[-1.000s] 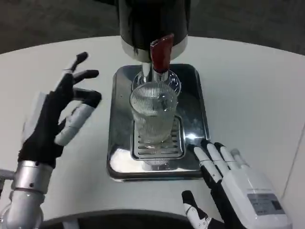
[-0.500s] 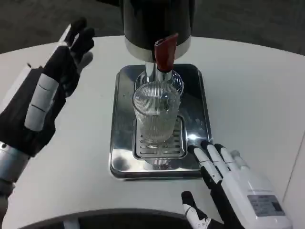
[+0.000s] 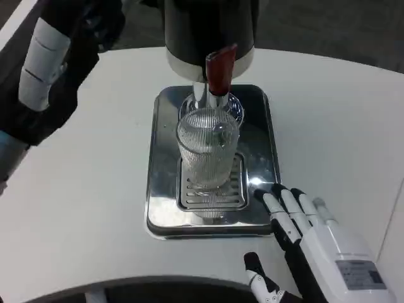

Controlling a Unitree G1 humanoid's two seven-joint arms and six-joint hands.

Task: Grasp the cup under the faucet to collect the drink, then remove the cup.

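Observation:
A clear ribbed glass cup (image 3: pixel 207 153) stands upright on the grate of the steel drip tray (image 3: pixel 164 208), right under the faucet (image 3: pixel 218 71) with its red lever on the dark dispenser (image 3: pixel 208 28). My left hand (image 3: pixel 53 60) is raised high at the upper left, close to the camera and blurred, well away from the cup, holding nothing. Low at the front right lies my right hand (image 3: pixel 312 243), fingers spread and pointing at the tray's near right corner, touching nothing.
The round white table (image 3: pixel 334 126) curves away on all sides, with its near edge at the bottom of the picture. Dark floor lies beyond the far rim.
My left hand has risen up and toward the camera, from beside the tray to the upper left corner. The right hand stays nearly still. The cup has not moved.

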